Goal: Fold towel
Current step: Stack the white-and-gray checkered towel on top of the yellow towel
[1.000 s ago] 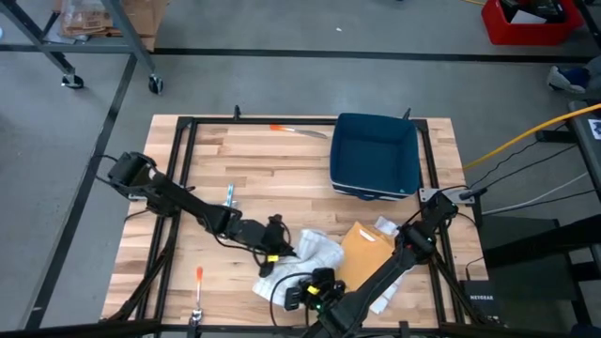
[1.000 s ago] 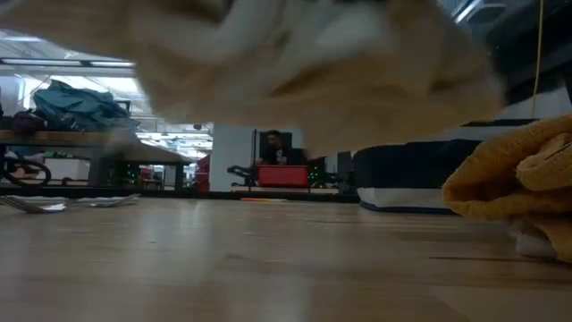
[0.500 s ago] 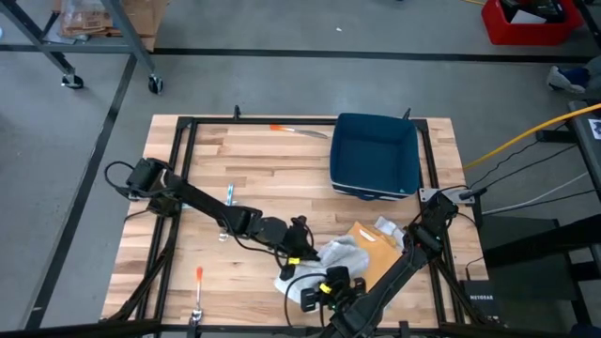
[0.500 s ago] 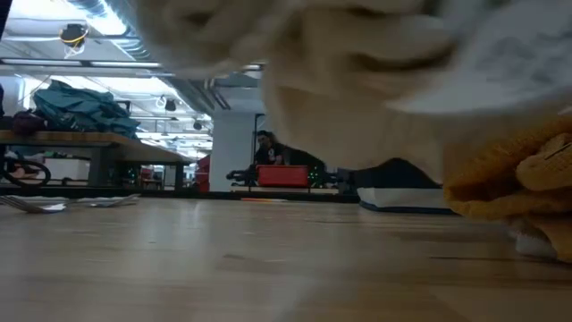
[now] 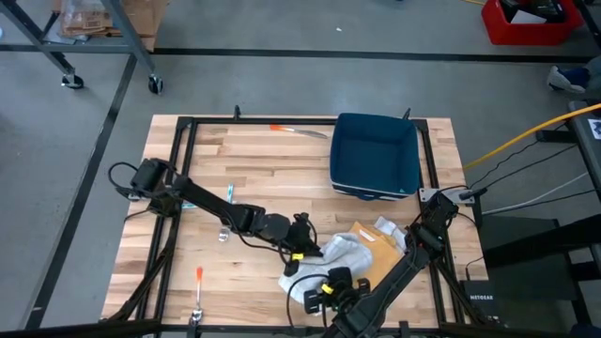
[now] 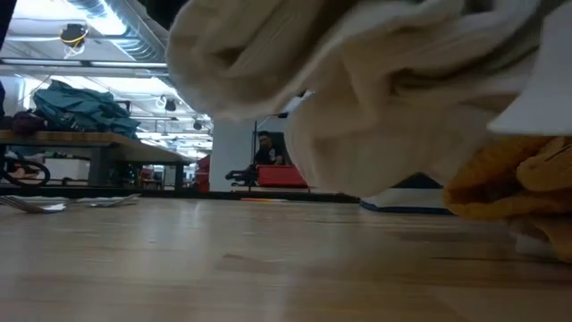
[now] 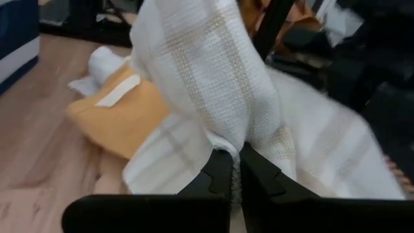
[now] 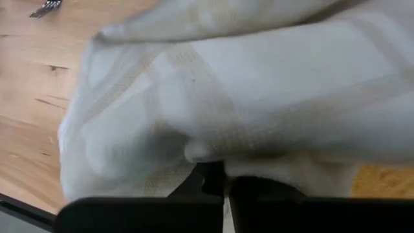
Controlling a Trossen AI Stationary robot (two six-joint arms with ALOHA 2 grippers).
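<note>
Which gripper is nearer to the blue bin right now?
Left. The left gripper, shut on the white towel, sits nearer the blue bin; the right gripper, also holding the towel, is at the table's front edge.

Navy bin [image 5: 375, 155], far side of wooden table [image 5: 272, 164]. Mustard cloth [image 5: 368, 246] near front edge. Fork [image 6: 25, 203] lying flat at left.

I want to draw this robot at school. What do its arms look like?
Draw two thin, dark, jointed arms with black cables looping beside them. The left arm has a rounded black base. The right arm shows small yellow-green marks near its end effector. Each end effector has two flat black fingers.
</note>
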